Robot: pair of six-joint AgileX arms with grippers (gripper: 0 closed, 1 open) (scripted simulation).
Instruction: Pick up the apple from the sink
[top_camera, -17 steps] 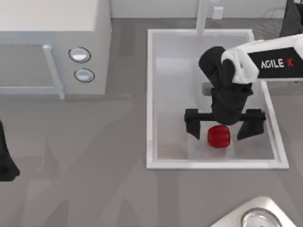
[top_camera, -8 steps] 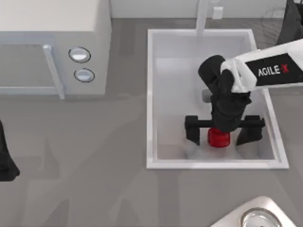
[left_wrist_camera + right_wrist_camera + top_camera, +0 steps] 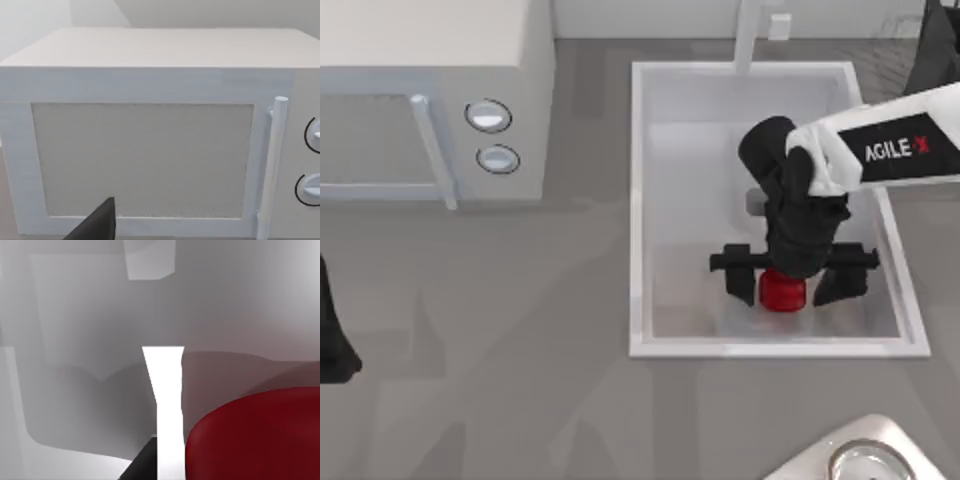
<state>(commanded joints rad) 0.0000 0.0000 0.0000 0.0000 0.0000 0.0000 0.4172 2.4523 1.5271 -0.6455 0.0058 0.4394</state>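
Top view, apple [image 3: 782, 291] roundish, between right tool [image 3: 792, 283] fingers

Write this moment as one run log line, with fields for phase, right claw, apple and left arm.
phase: grasping | right claw: open, straddling apple inside sink | apple: on sink floor, not lifted | left arm: parked at table's left edge
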